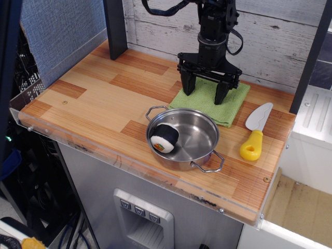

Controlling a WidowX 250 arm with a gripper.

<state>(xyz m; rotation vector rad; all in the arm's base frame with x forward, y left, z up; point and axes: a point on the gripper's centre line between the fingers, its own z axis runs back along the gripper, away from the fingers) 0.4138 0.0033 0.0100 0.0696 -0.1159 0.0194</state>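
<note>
Closest to the front edge of the wooden table [104, 98] sits a steel pot [199, 136] with two wire handles, one pointing back-left and one front-right. Inside the pot, against its left wall, lies a toy sushi roll [164, 138], dark on the outside with a white face and an orange centre, tipped on its side. Directly behind the pot, and meeting its rim in the picture, a green cloth [218, 109] is spread flat on the wood, reaching toward the plank wall at the back. Above that cloth, behind the pot's middle, hangs the black gripper [205, 97], pointing straight down; its jaws are spread wide with nothing between them, and the fingertips sit low over the cloth, though I cannot tell whether they touch it. To the right of the pot, well clear of its handle, a knife [255, 130] with a yellow handle and a pale blade lies on the table, its blade pointing away from the front edge and ending near the cloth's right corner.
</note>
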